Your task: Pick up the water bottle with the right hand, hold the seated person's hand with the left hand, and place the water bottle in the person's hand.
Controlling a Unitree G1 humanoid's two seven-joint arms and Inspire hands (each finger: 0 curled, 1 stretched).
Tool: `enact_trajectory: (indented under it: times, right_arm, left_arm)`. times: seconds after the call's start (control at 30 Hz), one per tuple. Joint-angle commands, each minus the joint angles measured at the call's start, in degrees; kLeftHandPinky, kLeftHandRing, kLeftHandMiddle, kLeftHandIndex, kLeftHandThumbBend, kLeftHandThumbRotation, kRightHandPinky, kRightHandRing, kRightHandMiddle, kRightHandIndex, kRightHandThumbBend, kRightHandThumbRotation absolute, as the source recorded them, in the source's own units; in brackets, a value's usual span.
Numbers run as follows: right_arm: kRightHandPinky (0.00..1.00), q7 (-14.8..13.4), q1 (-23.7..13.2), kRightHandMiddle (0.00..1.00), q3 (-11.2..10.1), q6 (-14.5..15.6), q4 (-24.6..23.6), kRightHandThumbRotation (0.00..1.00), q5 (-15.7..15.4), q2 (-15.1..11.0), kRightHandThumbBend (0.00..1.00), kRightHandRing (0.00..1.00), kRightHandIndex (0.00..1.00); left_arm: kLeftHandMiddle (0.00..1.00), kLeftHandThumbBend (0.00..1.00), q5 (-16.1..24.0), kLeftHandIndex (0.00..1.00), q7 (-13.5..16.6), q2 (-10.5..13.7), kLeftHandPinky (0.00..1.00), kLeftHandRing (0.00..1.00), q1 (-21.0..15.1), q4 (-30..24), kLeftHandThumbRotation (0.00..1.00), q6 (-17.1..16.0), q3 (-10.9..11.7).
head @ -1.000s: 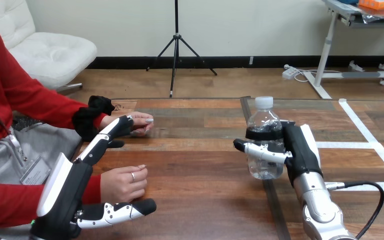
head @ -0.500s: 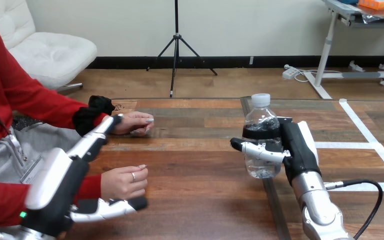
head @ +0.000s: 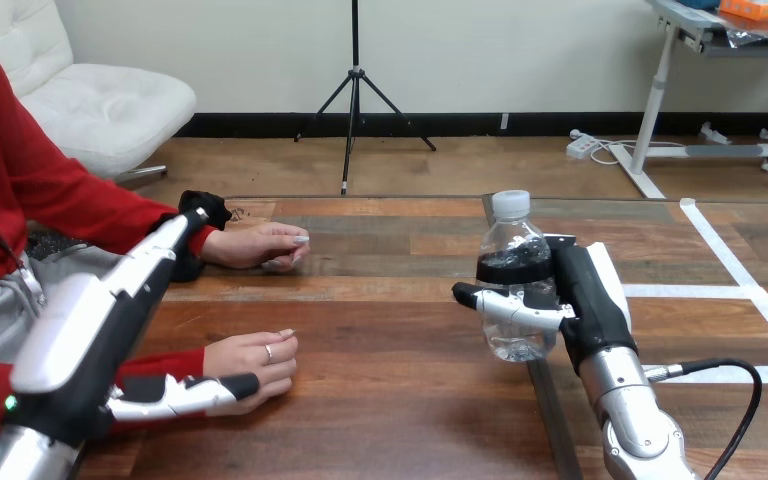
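dark-labelled water bottle (head: 512,268) in right hand (head: 582,300)

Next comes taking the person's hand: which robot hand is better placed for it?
Left. The left hand, fingers straight, lies beside the person's nearer hand, with its thumb alongside it. The right hand is curled round the water bottle, away at the view's right.

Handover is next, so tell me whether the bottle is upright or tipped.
Upright, near enough: the bottle has its cap on top and base down, with the right hand curled round its middle.
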Motion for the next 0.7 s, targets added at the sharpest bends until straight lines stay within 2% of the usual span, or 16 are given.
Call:
enact_trajectory:
  times: [0.0, 0.23, 0.43, 0.53, 0.67]
  right_arm:
    - [0.12, -0.26, -2.33, 0.19, 0.04, -3.11, -3.83, 0.0, 0.51, -1.08, 0.72, 0.16, 0.2]
    - [0.11, 0.44, -2.02, 0.19, -0.11, -3.87, -4.38, 0.0, 0.89, -1.01, 0.72, 0.15, 0.2]
    - [0.11, 0.49, -1.68, 0.18, 0.15, -4.95, -5.04, 0.0, 0.63, -1.12, 0.71, 0.15, 0.19]
    - [0.11, 0.86, -1.53, 0.18, 0.08, -5.03, -5.57, 0.0, 0.86, -1.05, 0.71, 0.14, 0.19]
    - [0.1, 0.79, -1.19, 0.18, 0.1, -5.64, -6.61, 0.0, 0.85, -0.96, 0.71, 0.14, 0.19]
  left_arm:
    - [0.95, 1.0, 0.58, 0.96, 2.04, 2.76, 0.83, 0.93, -5.2, 1.34, 0.54, 1.36, -2.96]
    - [0.94, 1.0, 2.21, 0.95, 3.38, 5.22, 0.84, 0.92, -7.07, 2.74, 0.56, 4.16, -5.81]
    - [0.94, 1.0, 4.83, 0.96, 2.06, 7.66, 0.85, 0.92, -8.37, 1.36, 0.56, 9.74, -8.5]
    - [0.93, 1.0, 6.72, 0.96, 3.91, 8.75, 0.85, 0.91, -9.58, 2.07, 0.57, 10.95, -10.23]
    - [0.92, 1.0, 7.73, 0.96, 4.11, 9.96, 0.85, 0.91, -11.18, 2.93, 0.57, 12.33, -12.12]
